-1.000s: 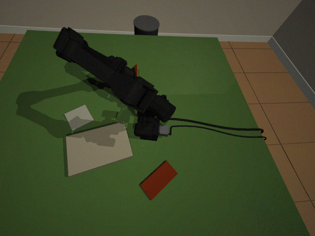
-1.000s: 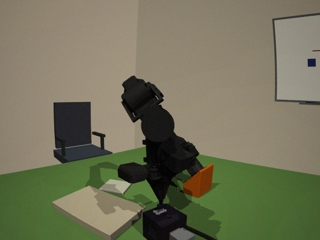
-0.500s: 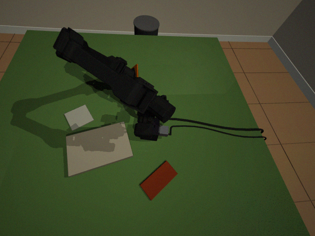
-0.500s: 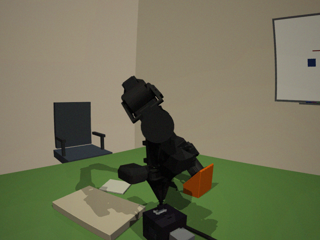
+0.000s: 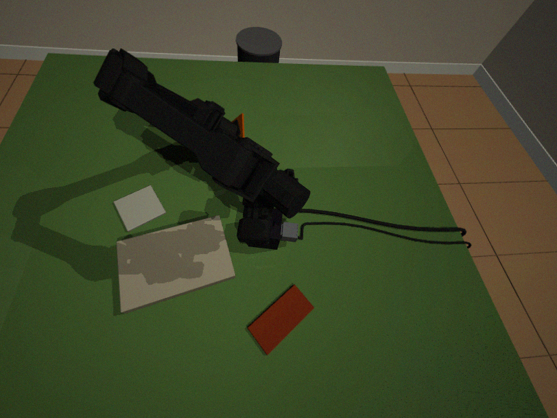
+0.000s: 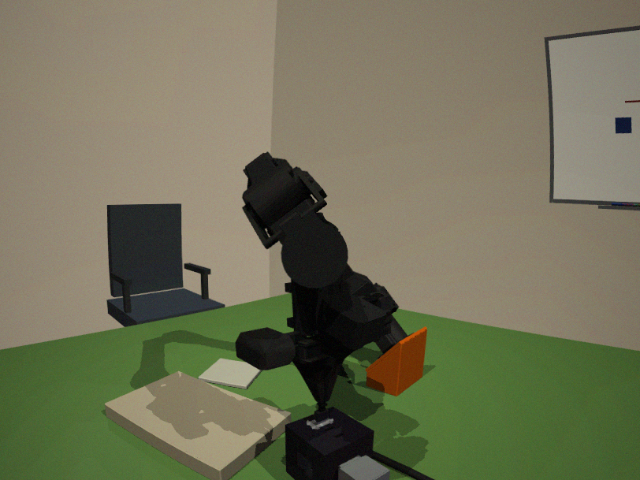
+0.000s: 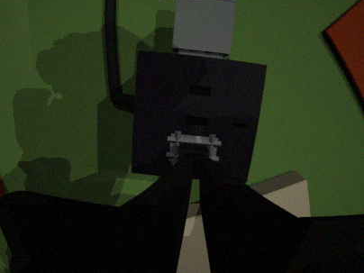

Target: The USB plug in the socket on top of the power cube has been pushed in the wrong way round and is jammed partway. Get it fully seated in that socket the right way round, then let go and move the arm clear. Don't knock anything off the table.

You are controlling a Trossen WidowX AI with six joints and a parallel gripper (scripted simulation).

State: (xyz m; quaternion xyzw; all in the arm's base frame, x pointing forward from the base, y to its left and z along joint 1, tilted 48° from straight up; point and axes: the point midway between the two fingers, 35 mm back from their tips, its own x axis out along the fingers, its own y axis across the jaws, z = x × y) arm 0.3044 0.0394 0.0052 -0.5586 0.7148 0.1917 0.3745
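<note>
The dark power cube point(image 6: 330, 451) point(image 7: 158, 89) stands on the green table, with a silver-framed socket point(image 6: 320, 423) point(image 7: 194, 139) on its top. My gripper point(image 6: 321, 405) point(image 7: 195, 166) points down right over that socket and is shut on the USB plug point(image 6: 321, 411). The plug is small and dark, low at the socket, with no bare metal clearly showing above the frame. The fingertips hide much of it in the wrist view, so its exact depth and which way round it is cannot be told. In the top view the arm hides the fingertips.
A grey block point(image 5: 289, 230) point(image 6: 364, 470) point(image 7: 204, 23) adjoins the cube's side. Two black cables run to the table's right edge. A beige slab point(image 5: 129, 297) point(image 6: 160, 432) lies close by, with a white tile point(image 5: 139, 208), a red block point(image 5: 280, 318) and an orange wedge point(image 6: 410, 362) farther off.
</note>
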